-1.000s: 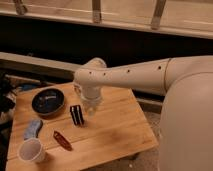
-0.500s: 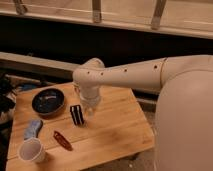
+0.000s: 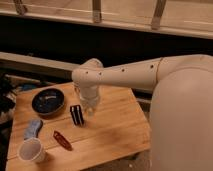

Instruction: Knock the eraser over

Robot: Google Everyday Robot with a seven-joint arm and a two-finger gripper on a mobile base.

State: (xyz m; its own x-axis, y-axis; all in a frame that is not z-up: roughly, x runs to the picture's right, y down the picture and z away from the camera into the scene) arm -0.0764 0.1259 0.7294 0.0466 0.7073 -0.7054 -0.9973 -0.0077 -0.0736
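The eraser (image 3: 76, 115), a small black block with white vertical stripes, stands upright near the middle of the wooden table (image 3: 115, 135). My white arm reaches in from the right and bends down over the table. The gripper (image 3: 89, 106) hangs below the wrist, well above the table, higher than the eraser and to its right in the picture. It does not touch the eraser. Something pale and translucent shows at the gripper, and I cannot separate the gripper from it.
A dark round bowl (image 3: 48, 101) sits at the back left. A blue-grey cloth pad (image 3: 32, 128), a flat dark red oblong piece (image 3: 62, 140) and a white cup (image 3: 31, 150) lie front left. My white body (image 3: 185, 125) fills the right side.
The arm's wrist and gripper have hardly moved. The eraser stands in the same place, still upright.
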